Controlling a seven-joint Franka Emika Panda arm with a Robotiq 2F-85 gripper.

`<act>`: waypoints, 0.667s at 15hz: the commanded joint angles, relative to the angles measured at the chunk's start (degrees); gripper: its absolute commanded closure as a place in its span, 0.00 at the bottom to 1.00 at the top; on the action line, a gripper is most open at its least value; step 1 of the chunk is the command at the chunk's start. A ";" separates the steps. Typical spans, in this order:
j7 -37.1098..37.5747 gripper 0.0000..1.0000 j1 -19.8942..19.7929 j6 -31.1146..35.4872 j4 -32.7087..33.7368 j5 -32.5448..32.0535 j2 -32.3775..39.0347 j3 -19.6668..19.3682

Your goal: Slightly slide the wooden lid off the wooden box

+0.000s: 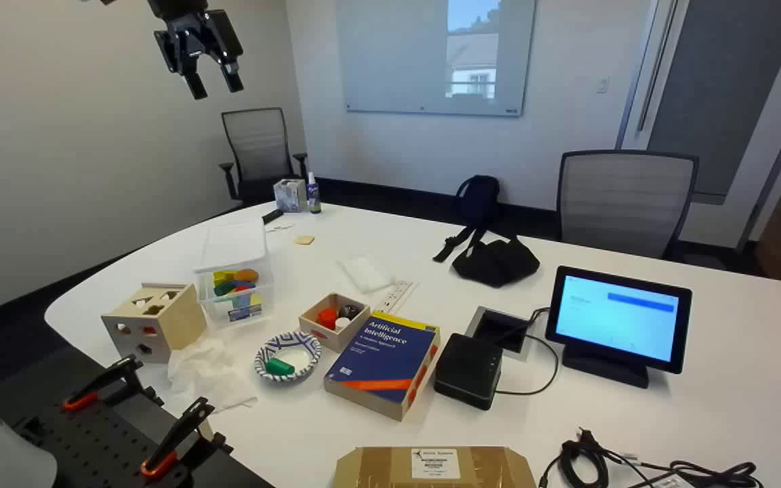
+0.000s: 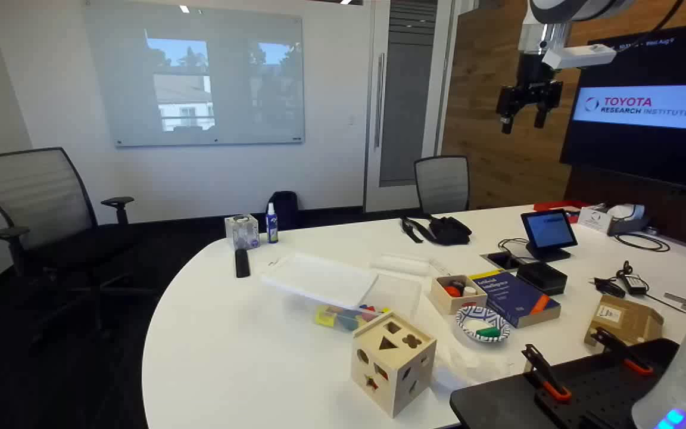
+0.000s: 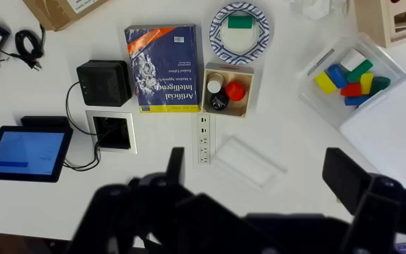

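- The counter (image 2: 230, 345), broad and white, has a rounded end.
- The clear plastic tub (image 3: 315, 104) holds colourful blocks (image 3: 351, 90); a white lid (image 3: 389, 132) lies partly over it.
- The wooden box (image 2: 393, 383), a pale cube with shaped cut-outs, stands upright on the counter, just beside the tub.
- The book (image 3: 164, 70), thick and blue-covered, lies flat.
- The claw (image 2: 523, 124) hangs high above the counter, well apart from the wooden box, its fingers spread wide.
- The wooden lid (image 2: 399, 335), a square panel pierced with shaped holes, rests on top of the wooden box; whether it is shifted at all, I cannot tell.
- The wooden crate (image 3: 249, 95), small and open, just beside the book, holds red, white and dark items (image 3: 235, 91).
- The bowl (image 3: 217, 33), patterned blue and white, is near the crate.
- The green block (image 3: 240, 22) lies in the bowl.
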 commanded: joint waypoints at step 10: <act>12.25 0.00 1.06 13.41 -8.05 7.56 0.00 0.95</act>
